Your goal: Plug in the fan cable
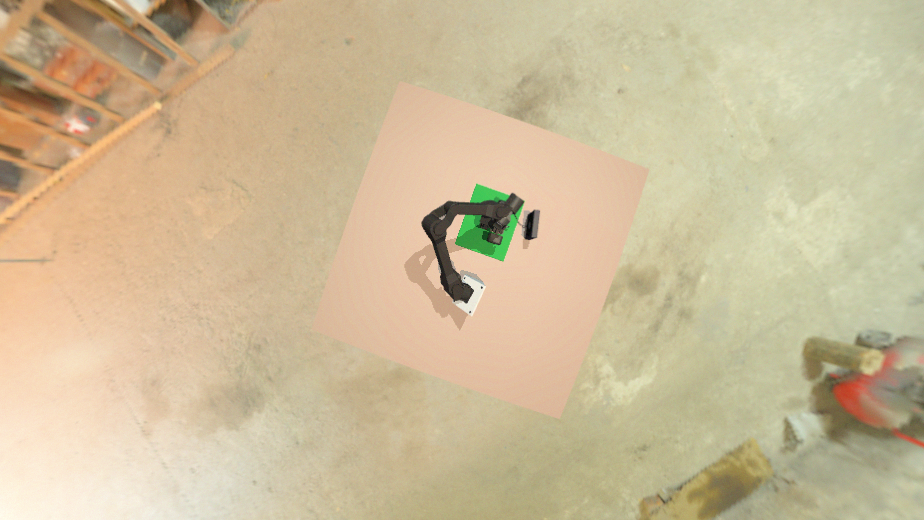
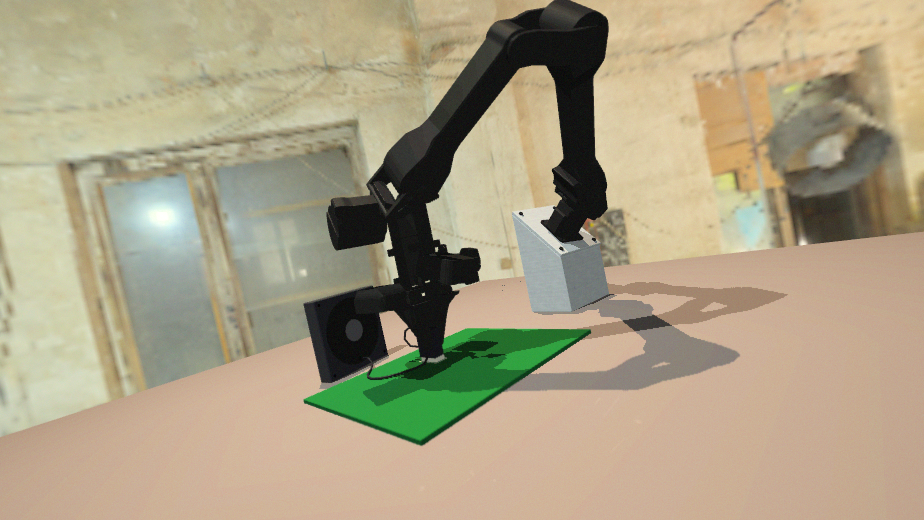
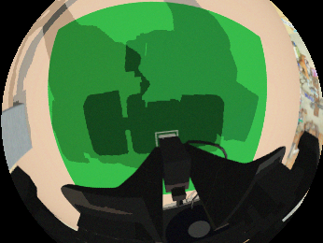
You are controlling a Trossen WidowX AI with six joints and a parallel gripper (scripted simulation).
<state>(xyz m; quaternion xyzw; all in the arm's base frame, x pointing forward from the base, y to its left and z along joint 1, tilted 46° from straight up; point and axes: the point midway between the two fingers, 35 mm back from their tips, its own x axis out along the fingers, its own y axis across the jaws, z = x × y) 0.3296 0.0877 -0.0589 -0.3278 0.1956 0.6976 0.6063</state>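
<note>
The green board lies flat on the pinkish table top. The black fan stands upright at the board's edge, and its thin black cable runs onto the board. My gripper points straight down and is shut on the fan's plug. The light header sits right at the board surface. The header is partly hidden by the plug and fingers.
The arm's grey base block stands behind the board. The table top stretches around the board. Shelves and debris lie far off on the floor.
</note>
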